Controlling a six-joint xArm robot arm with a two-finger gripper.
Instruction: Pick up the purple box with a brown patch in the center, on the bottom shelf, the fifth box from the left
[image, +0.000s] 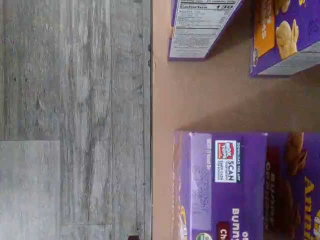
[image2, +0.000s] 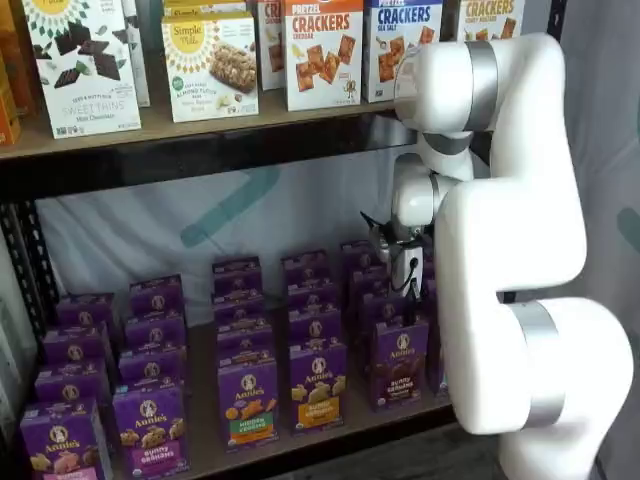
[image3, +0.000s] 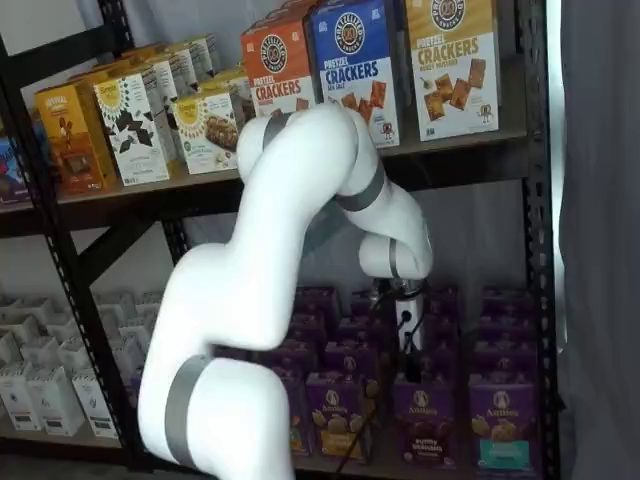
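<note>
The purple box (image2: 400, 365) with the brown centre patch stands upright in the front row of the bottom shelf (image2: 204, 448), showing in both shelf views (image3: 422, 422). My gripper (image2: 408, 300) hangs just above that box's top, its black fingers pointing down, open, with nothing between them; it also shows below the white wrist (image3: 407, 358). The wrist view looks down on the purple box (image: 225, 185), with its scan label and brown patch, near the shelf's front edge (image: 151, 120).
Rows of other purple boxes fill the shelf; an orange-band box (image2: 317, 388) stands left of the target and a green-band box (image3: 500, 425) stands right of it. The shelf above (image2: 200, 140) holds cracker cartons. The white arm (image2: 510, 250) covers the shelf's right end. Grey floor (image: 75, 120) lies below.
</note>
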